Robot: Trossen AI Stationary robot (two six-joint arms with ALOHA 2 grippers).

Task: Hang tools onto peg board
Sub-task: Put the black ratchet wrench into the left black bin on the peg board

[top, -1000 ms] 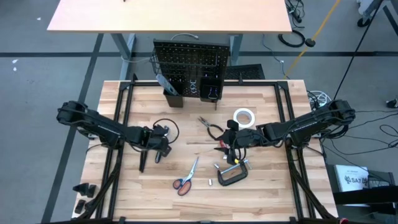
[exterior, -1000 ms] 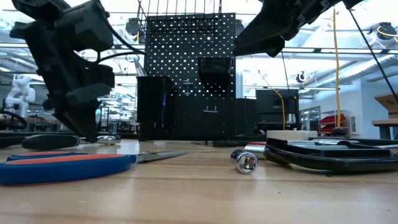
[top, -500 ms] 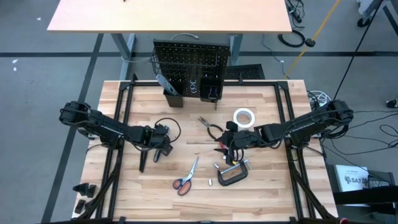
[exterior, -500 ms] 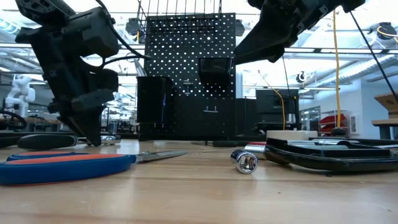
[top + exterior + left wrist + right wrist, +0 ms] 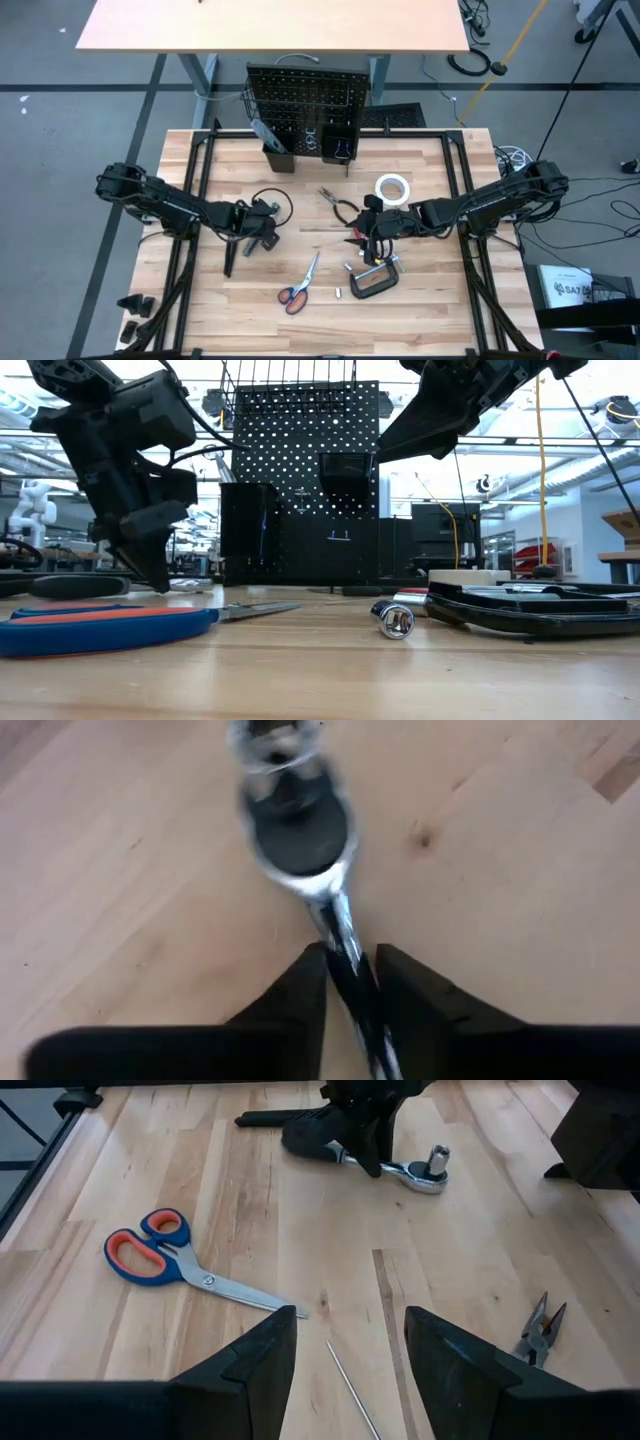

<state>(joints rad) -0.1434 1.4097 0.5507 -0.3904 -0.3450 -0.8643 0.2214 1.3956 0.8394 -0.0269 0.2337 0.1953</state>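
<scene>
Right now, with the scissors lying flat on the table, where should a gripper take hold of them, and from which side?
Grip the scissors at the shut blades just beyond the pivot, coming straight down, jaws across their narrow width. They lie flat with bare table either side, and this likely leaves the orange loops free for a peg.

Bare tabletop [image 5: 300, 190] is left open in the frame's centre, between the peg board [image 5: 306, 108] at the top and the scissors [image 5: 299, 283] below. The right half is crowded by pliers [image 5: 340, 205], tape roll [image 5: 392, 188] and C-clamp [image 5: 373, 280]. The left is blocked by the left gripper [image 5: 262, 232] and ratchet [image 5: 405, 1172].
</scene>
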